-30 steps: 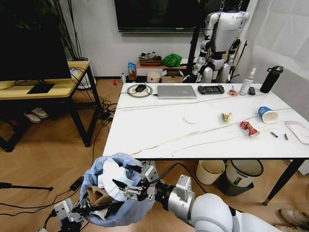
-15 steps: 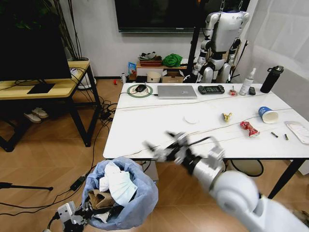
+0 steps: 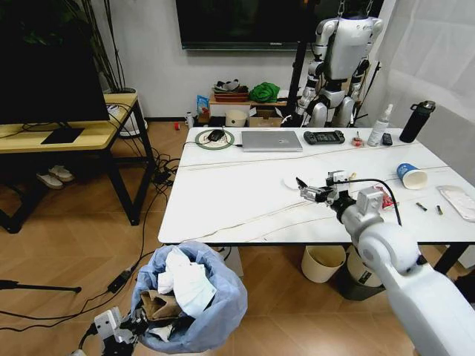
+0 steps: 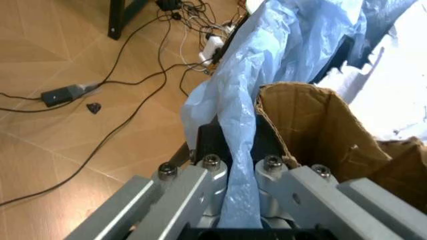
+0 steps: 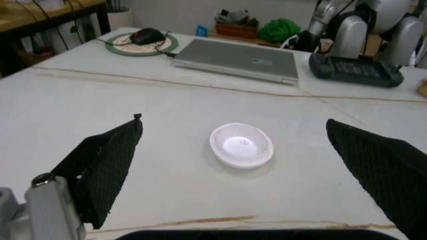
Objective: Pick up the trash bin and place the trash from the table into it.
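My right claw (image 3: 312,188) hovers spread wide over the counter (image 3: 230,196), white lid (image 5: 241,145) at its 12 o'clock; my left claw (image 4: 233,185) pinches the bin (image 3: 194,305) bag's rim.

Crinkled translucent plastic bag (image 4: 267,60) seen; matt torn cardboard (image 4: 313,125); glossy veined marble-look table (image 3: 230,200); smooth white lid (image 5: 241,145); woven-textured black pads (image 5: 110,160).

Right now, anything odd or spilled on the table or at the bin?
Nothing spilled. Paper cup lies on its side near the table edge; red wrapper and white lid sit loose. Trash bin is heaped, cardboard poking up. Left gripper pinches its bag; right gripper open over the lid.
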Robot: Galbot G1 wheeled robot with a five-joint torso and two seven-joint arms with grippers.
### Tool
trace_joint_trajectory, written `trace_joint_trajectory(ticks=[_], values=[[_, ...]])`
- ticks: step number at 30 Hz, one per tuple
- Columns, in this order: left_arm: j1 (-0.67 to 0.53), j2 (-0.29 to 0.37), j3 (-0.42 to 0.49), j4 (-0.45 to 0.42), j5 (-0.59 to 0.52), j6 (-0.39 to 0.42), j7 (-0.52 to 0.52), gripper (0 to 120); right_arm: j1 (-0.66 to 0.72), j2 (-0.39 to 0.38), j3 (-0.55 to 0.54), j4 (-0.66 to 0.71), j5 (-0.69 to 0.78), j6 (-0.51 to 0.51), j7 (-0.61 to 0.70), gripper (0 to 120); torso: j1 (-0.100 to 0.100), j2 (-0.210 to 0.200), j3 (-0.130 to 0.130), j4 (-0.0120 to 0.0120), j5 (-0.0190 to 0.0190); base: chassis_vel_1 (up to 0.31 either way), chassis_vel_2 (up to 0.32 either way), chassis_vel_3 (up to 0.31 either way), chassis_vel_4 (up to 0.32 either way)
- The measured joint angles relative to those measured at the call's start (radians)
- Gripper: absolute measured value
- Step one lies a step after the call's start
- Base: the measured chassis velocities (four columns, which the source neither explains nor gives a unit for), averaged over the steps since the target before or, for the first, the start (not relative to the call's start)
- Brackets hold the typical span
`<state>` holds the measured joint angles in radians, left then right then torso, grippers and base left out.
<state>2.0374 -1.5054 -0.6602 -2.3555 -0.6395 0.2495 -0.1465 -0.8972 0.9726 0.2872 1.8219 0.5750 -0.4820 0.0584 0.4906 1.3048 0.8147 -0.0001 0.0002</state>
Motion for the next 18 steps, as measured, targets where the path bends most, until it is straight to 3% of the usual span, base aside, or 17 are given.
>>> trace_joint_trajectory(ticks=[2, 8, 18], values=[[0.001, -0.009, 0.004, -0.006, 0.013, -0.003, 0.004, 0, 0.140, 0.010, -0.096, -0.166, -0.023, 0.024, -0.054, 100, 0.000, 0.000, 0.000, 0.0000, -0.0001, 0.000, 0.000, 0.000, 0.000], [0.000, -0.024, 0.006, -0.009, 0.029, -0.007, 0.007, 0, 0.283, 0.039, -0.213, -0.356, -0.053, 0.035, -0.117, 100, 0.000, 0.000, 0.000, 0.0002, -0.0001, 0.000, 0.000, 0.000, 0.000], [-0.006, -0.046, 0.003, -0.004, 0.037, -0.010, 0.008, 0, 0.393, 0.108, -0.331, -0.542, -0.107, 0.044, -0.180, 100, 0.000, 0.000, 0.000, 0.0002, -0.0003, 0.000, 0.000, 0.000, 0.000]])
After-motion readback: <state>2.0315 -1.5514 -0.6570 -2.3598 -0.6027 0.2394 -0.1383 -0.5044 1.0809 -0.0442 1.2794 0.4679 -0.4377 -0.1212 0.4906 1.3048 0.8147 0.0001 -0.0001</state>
